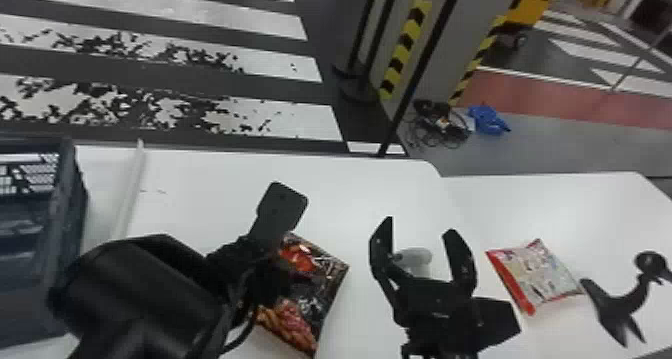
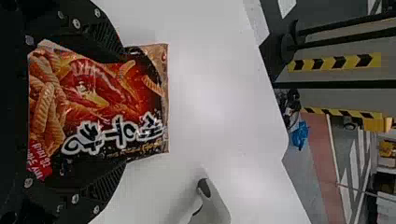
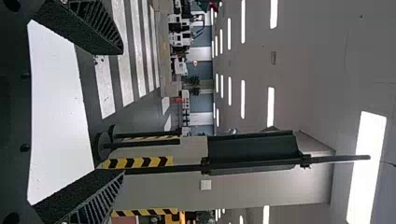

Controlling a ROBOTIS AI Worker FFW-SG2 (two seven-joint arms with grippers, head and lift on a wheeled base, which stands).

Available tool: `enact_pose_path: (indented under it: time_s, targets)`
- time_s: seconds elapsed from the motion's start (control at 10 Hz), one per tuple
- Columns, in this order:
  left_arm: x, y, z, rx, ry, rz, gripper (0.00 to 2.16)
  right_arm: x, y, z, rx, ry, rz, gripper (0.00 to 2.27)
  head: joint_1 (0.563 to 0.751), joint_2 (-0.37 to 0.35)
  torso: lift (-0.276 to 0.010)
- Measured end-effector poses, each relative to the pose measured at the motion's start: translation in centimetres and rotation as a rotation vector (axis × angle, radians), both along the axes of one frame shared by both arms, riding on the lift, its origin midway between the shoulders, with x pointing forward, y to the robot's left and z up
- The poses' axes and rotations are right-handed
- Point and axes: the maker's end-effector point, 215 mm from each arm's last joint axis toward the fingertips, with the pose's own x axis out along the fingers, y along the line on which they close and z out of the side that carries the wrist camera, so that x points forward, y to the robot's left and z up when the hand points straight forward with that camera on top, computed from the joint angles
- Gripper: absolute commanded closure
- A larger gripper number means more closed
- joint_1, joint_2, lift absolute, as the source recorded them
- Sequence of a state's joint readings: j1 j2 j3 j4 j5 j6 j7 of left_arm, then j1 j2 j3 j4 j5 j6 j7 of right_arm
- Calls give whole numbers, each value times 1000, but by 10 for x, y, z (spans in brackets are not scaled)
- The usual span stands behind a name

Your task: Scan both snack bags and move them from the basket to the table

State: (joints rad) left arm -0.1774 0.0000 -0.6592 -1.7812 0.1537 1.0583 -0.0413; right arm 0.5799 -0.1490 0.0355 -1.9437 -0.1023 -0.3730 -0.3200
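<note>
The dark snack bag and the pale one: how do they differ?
The dark bag is black and orange-red; the pale bag is whitish with a red edge. The dark bag is at the left arm's end; the pale bag lies on the table, right of the right end effector. Both are outside the basket.

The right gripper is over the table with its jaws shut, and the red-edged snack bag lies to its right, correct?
Not quite: the right gripper has its jaws apart, as the head view shows. The red-edged snack bag does lie to its right.
</note>
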Motion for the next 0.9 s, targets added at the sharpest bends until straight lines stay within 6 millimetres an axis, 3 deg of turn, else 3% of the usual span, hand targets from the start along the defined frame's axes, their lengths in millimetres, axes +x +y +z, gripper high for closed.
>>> enact_pose_path:
  time_s: [0.2, 0.5, 0.6, 0.7, 0.9]
  targets:
    - [15, 30, 32, -43, -44, 77, 39, -1, 0, 3, 0, -3, 2, 6, 695, -350, -98]
    - [32, 135, 39, 11, -112, 241, 46, -3, -2, 2, -5, 4, 0, 6, 695, -350, -98]
    - [36, 172, 47, 52, -157, 306, 46, -4, -1, 2, -7, 6, 2, 6, 695, -306, -98]
    - [36, 203, 58, 71, -200, 358, 53, -6, 0, 1, -6, 10, 4, 6, 695, -267, -98]
    - [35, 247, 93, 47, -352, 455, 90, -9, 7, 2, -3, 8, 15, 6, 695, -213, -98]
